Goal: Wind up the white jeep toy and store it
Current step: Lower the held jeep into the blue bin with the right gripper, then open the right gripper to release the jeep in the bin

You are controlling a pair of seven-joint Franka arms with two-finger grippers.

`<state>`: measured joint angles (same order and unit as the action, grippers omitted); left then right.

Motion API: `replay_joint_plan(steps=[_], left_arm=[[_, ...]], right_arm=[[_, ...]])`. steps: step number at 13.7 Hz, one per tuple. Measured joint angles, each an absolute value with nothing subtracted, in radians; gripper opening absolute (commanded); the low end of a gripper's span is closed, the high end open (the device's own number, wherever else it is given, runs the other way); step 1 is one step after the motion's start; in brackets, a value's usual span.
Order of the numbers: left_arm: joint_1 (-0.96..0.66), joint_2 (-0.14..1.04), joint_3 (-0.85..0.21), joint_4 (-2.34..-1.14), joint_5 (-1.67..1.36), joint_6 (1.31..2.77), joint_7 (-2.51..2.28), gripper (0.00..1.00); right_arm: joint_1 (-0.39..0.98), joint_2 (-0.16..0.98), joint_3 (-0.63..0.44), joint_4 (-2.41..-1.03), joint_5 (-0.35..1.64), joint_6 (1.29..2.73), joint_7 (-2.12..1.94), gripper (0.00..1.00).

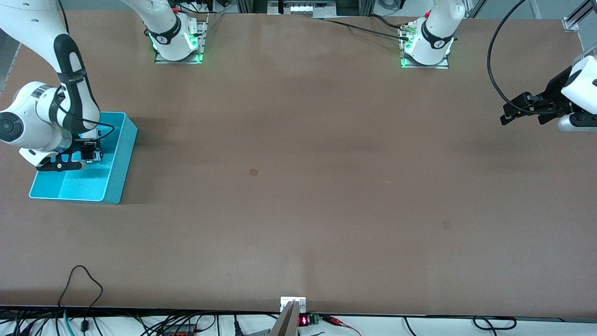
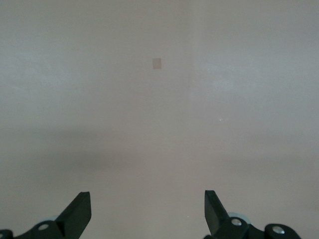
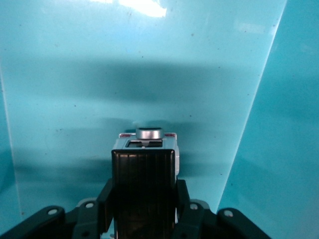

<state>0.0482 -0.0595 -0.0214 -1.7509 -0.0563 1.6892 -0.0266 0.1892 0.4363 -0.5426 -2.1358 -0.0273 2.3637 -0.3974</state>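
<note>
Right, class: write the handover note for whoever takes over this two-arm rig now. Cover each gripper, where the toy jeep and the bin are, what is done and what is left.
Right gripper: down inside the turquoise bin, fingers either side of the white jeep toy; grip or release cannot be told.
Left gripper: open, empty, waiting above bare table at the left arm's end.
Things: the bin sits at the right arm's end of the table; the jeep is inside it, low over the floor.
Done: jeep carried into the bin.
Left: confirm release, lift the right arm clear.
</note>
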Motion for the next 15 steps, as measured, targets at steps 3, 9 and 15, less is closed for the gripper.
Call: replay_joint_plan(steps=[3,9,15], left_arm=[[0.048,-0.059,-0.022,-1.751,-0.056,1.689,-0.027,1.0],[0.048,-0.059,-0.023,-1.751,-0.056,1.689,-0.027,1.0],[0.047,-0.059,-0.023,-1.751,-0.056,1.689,-0.027,1.0]], right_arm=[[0.189,0.436,-0.543,-2.136,-0.027,2.364,-0.397,0.73],[0.194,0.413,-0.539,-2.101,-0.027,2.348,-0.398,1.0],[0.239,0.279,-0.531,-1.973,-0.027,2.129,-0.398,1.0]])
